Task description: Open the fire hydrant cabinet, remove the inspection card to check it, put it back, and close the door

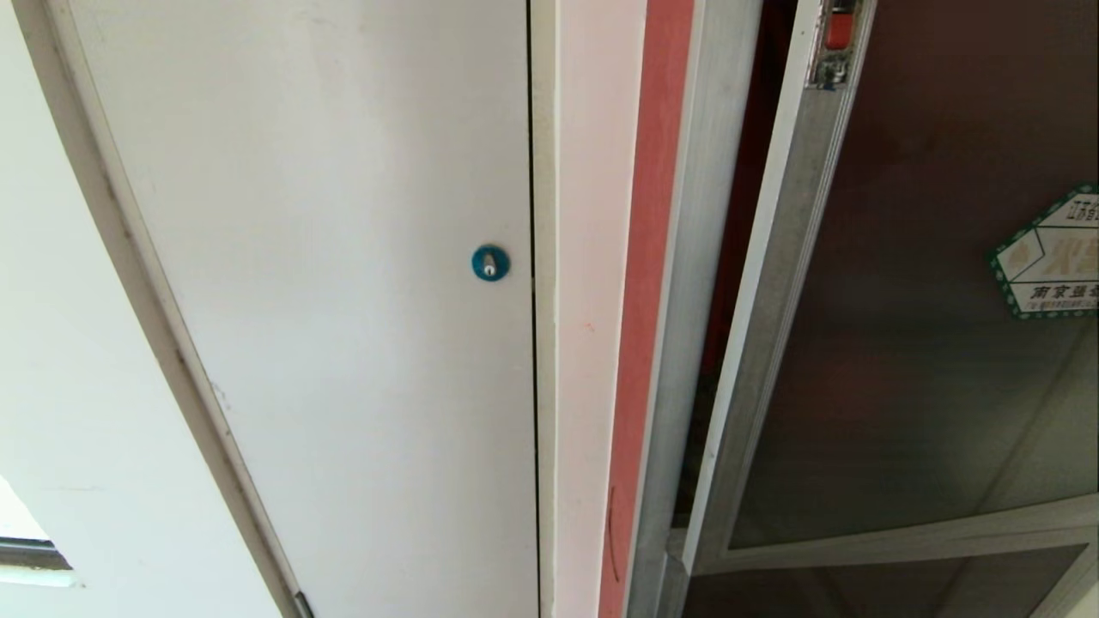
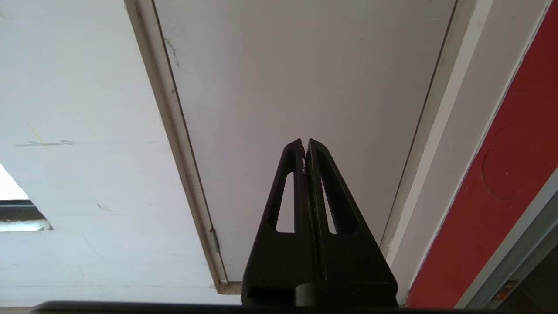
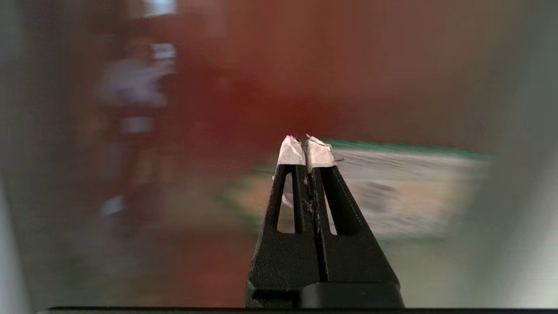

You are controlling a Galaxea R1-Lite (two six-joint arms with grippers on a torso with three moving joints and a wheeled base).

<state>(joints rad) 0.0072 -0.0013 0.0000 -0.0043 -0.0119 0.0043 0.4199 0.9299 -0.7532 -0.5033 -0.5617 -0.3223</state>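
White wall beside ajar door (image 1: 901, 343) with green-bordered sticker (image 1: 1052, 253), characters unreadable; both end effectors closed, empty.

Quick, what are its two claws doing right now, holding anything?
Left tool: shut, empty, facing the white panel.
Right tool: shut, nothing between its tips.

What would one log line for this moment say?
door: ajar | right gripper: shut, empty, facing door | left gripper: shut, parked | card: unseen

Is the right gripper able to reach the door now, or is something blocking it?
Probably yes. The right gripper, shut and empty, faces the door and its green-bordered sticker with nothing between them. The door stands ajar from the fire hydrant cabinet.
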